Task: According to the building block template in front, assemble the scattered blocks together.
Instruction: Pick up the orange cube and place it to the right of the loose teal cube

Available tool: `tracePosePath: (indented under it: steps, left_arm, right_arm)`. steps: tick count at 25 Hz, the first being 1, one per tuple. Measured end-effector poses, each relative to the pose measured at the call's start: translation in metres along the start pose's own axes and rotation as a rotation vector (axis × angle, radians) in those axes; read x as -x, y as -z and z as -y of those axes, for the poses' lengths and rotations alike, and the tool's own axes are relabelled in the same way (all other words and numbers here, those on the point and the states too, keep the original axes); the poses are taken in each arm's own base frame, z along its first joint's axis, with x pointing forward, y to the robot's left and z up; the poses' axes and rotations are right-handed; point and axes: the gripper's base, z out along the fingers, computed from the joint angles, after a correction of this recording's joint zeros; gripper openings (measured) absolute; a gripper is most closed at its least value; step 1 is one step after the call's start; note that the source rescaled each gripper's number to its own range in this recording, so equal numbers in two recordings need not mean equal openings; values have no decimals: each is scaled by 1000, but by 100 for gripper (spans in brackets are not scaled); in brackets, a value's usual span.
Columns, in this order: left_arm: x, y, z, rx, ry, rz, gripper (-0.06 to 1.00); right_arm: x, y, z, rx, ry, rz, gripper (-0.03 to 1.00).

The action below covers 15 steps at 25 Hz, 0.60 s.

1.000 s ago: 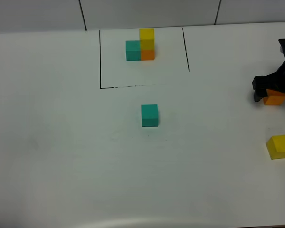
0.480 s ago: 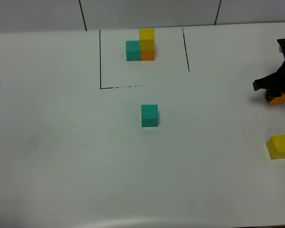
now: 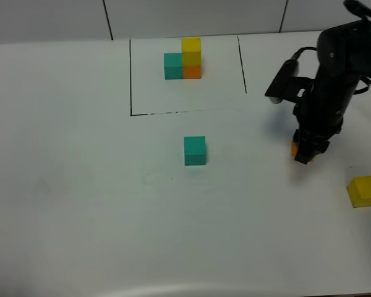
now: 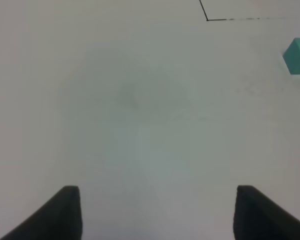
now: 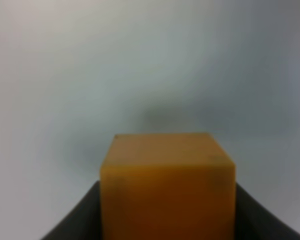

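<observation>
The building block template [image 3: 184, 59] stands at the back inside a thin black outline: teal beside orange, yellow on top of orange. The loose teal cube [image 3: 195, 150] sits mid-table and shows at the edge of the left wrist view [image 4: 298, 55]. The loose yellow cube [image 3: 365, 190] lies at the far right. My right gripper [image 3: 303, 150] is shut on the orange cube [image 5: 167, 187], which shows only as a sliver in the high view [image 3: 294, 149], held above the table right of the teal cube. My left gripper [image 4: 157, 212] is open and empty over bare table, outside the high view.
The black outline [image 3: 131, 80] marks the template area at the back. The white table [image 3: 80, 185] spreads wide at the left and front. The right arm [image 3: 337, 68] reaches in from the upper right. The table's front edge runs along the bottom.
My right gripper closed on the orange cube at the right edge, lifted it and carried it left toward the middle. The teal and yellow cubes have not moved.
</observation>
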Motion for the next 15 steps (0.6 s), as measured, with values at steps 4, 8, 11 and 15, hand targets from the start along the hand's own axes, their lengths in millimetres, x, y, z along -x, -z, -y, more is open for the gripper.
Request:
tracePosePath:
  steps: [4,8,11,15]
  left_arm:
    - [0,0,0,0,0,0,39]
    - [0,0,0,0,0,0,39]
    - [0,0,0,0,0,0,39]
    - [0,0,0,0,0,0,39]
  right_arm:
    - [28,2,-21,-54,158,54,2]
    - [40,-3,-31,-62,276,64,2]
    - [51,-8,-35,-59,329,62,2]
    - [71,-8,-39,-50,361,65,2]
